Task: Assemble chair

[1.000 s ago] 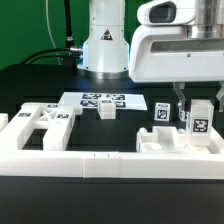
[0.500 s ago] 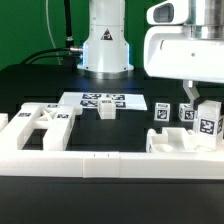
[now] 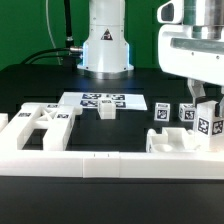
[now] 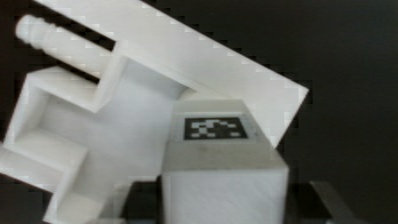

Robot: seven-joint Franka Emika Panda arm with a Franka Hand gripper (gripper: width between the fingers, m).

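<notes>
The gripper (image 3: 207, 106) is clenched on a blocky chair leg (image 4: 217, 170), with the jaws set on two opposite flat sides and the tagged face left clear. The leg is judged light, rigid and smooth. Slipping under a twist is judged the main risk, so a hold across the flat sides is judged best. Just beneath the held leg lies a larger chair piece (image 4: 125, 90) with pegs; whether the two touch cannot be told. The arm is posed with the wrist pointing down. Two small tagged parts (image 3: 160, 112) stand near the gripper, on the exterior view's left. An X-braced frame (image 3: 45, 120) lies well apart on that same side.
</notes>
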